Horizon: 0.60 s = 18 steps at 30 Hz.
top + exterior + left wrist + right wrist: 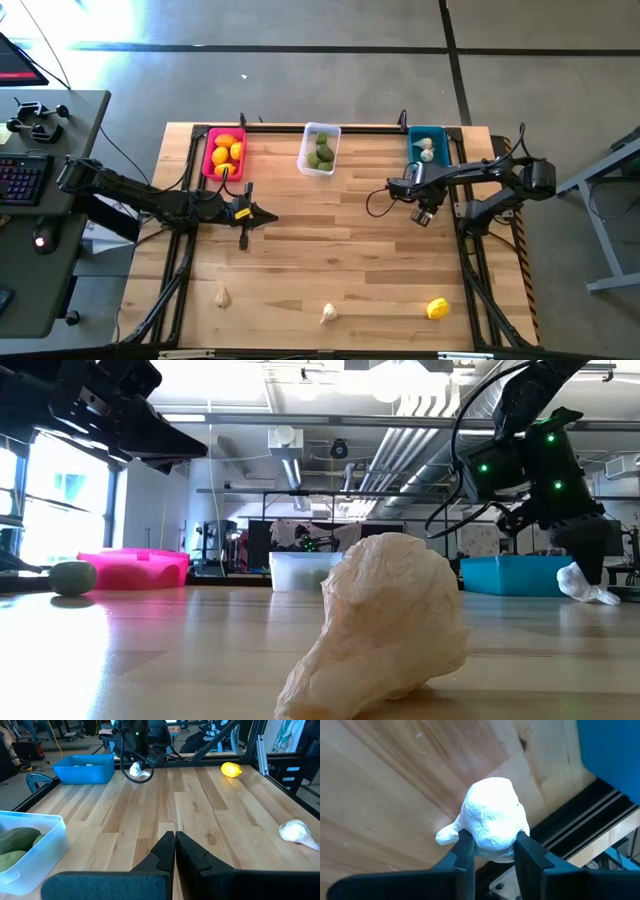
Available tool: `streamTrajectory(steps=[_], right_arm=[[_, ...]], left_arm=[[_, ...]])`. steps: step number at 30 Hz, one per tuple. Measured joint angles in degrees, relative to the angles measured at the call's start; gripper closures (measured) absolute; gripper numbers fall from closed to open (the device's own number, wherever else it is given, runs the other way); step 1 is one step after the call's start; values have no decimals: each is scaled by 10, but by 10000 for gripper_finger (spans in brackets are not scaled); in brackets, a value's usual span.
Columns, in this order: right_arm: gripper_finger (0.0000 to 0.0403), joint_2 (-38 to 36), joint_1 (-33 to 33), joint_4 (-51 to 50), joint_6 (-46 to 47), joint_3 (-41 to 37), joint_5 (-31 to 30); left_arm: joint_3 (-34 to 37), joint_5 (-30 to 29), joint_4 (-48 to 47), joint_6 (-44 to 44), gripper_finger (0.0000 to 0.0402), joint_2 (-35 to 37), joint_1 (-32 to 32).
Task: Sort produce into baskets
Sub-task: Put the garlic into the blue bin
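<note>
My right gripper [425,213] is shut on a whitish garlic bulb [492,817] low over the table, near the teal basket [428,145], which holds more garlic. My left gripper [243,238] is shut and empty over the table's left middle, near the pink basket [223,152] of yellow and orange fruits. The clear basket [320,148] holds green pieces. Two garlic bulbs [222,297] [328,313] and a yellow fruit [437,308] lie near the table's near edge. A green piece [72,577] lies on the table in the low view. My right gripper pinches the garlic bulb by its two opposite sides [479,845] between its two fingers. The fingers come from above, pointing down. The bulb's pointed stem [445,835] sticks out sideways. Whether the bulb is quite clear of the table, I cannot tell.
The three baskets stand in a row along the table's far edge. A black frame rail [580,820] runs along the table's right edge, close to my right gripper. Bare wood lies across the table's middle [330,240]. A desk with a keyboard [20,180] stands left of the table.
</note>
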State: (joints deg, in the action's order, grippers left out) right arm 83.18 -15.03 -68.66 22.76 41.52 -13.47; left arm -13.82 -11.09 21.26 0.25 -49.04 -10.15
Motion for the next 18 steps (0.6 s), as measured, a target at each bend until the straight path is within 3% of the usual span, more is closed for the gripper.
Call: streamTrajectory(steps=[9,18], right_arm=[[330,-10,13,-11,12,82,29],[327,-76,-10,-16,28,197,-126]], left_arm=[[0,0,0,0,401,0,0],[0,0,0,0,401,0,0]])
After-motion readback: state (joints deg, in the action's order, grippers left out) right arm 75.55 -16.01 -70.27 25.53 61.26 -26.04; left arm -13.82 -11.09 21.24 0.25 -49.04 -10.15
